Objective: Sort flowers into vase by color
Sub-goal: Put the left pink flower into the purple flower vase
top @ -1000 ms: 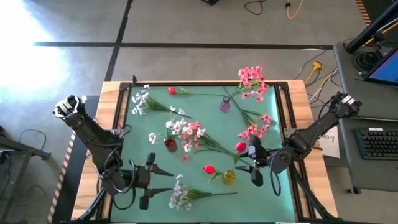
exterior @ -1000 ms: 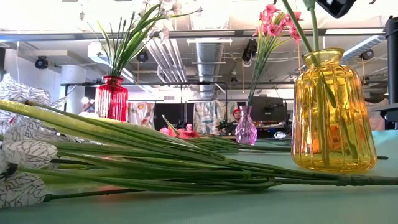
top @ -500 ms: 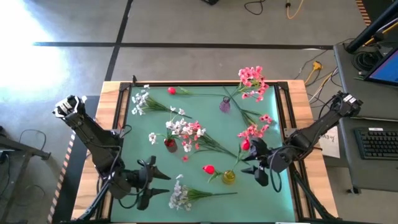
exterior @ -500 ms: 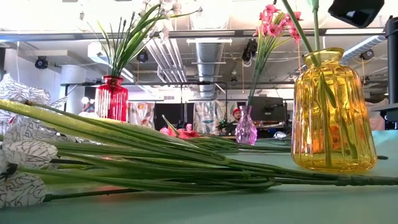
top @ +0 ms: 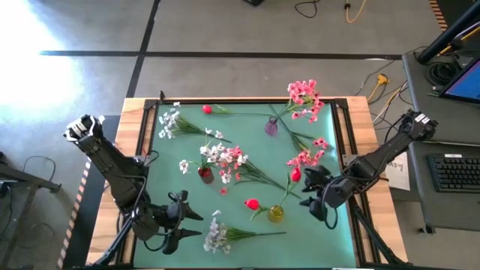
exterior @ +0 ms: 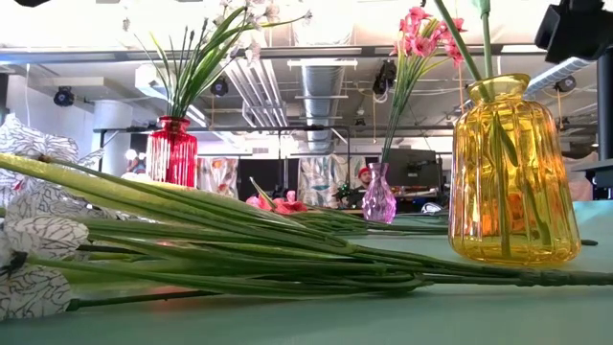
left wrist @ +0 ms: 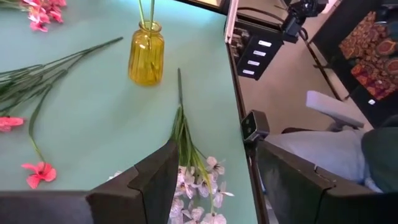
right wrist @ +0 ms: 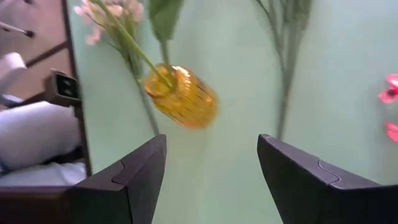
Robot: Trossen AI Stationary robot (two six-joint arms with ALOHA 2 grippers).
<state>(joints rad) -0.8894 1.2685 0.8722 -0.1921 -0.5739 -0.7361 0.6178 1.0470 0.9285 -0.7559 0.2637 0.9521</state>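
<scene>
My left gripper (top: 189, 223) hangs open near the table's near left corner, just left of a white spray (top: 217, 236) that lies flat on the mat; in the left wrist view that white spray (left wrist: 194, 180) shows between the open fingers, farther off. My right gripper (top: 310, 193) is open, above the mat just right of the yellow vase (top: 276, 214), holding nothing. Two thin stems with red buds (top: 253, 203) stand in the yellow vase (right wrist: 181, 96). A red vase (top: 205, 175) holds white sprays. A purple vase (top: 271, 127) holds pink sprays.
Loose on the mat lie a red bud (top: 207, 109) and a white spray (top: 169, 120) at the far left, and a pink spray (top: 307, 157) at the right. A black frame runs around the mat. A chair (left wrist: 336, 106) stands beyond the near edge.
My right gripper has drawn away from the yellow vase toward the table's right edge, sinking a little and rolling its wrist. My left gripper has rolled and tipped downward above the near left corner, sinking slightly. The right red bud in the yellow vase has shifted a little to the right; no vase has moved.
</scene>
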